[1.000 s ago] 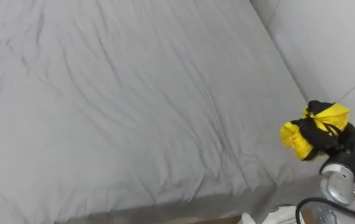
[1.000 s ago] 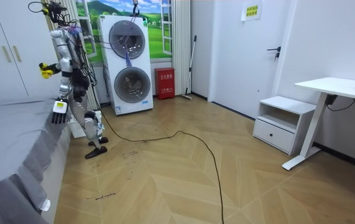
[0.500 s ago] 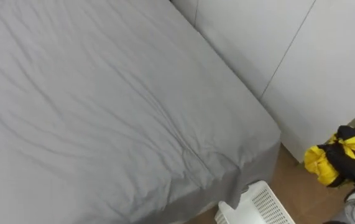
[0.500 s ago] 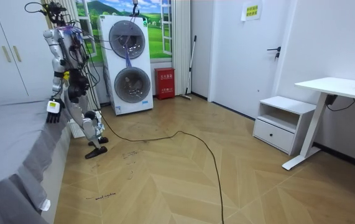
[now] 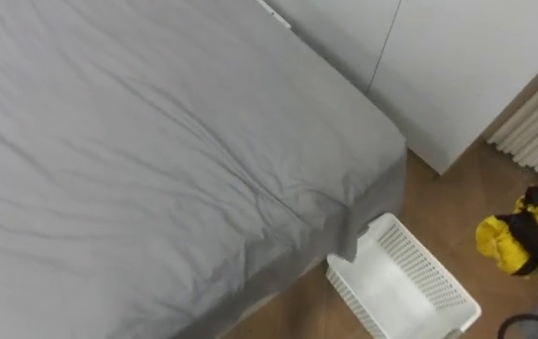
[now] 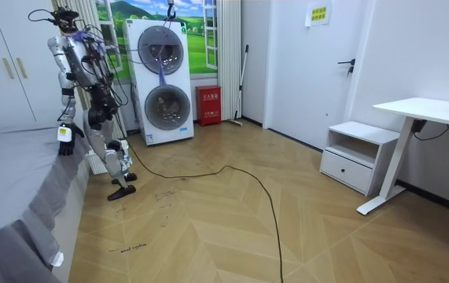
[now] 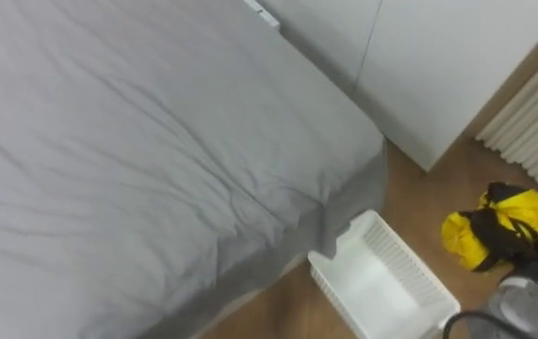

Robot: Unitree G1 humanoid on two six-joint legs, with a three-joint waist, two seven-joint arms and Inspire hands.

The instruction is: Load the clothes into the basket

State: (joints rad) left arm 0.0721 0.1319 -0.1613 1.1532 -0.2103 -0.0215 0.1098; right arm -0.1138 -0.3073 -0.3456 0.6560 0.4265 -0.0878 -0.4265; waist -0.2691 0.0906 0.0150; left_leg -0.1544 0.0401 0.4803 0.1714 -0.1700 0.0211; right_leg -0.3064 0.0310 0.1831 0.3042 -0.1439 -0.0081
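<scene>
Gripping yellow-black clothes (image 7: 497, 226), right hand (image 7: 535, 266) near white basket (image 7: 402, 252).

We see a bright room with soft, even light. The grey bed (image 5: 155, 141) has thin, pale shadows in its folds. Its top is light and its side is darker, so the light comes from above. A dim strip of shadow lies by the bed's corner, next to the white basket (image 5: 400, 282). The yellow clothes (image 5: 523, 240) look bright, with dark spots in their folds. In the room view the wood floor (image 6: 248, 228) shines a little, and the white wall (image 6: 303, 71) is light all over.
</scene>
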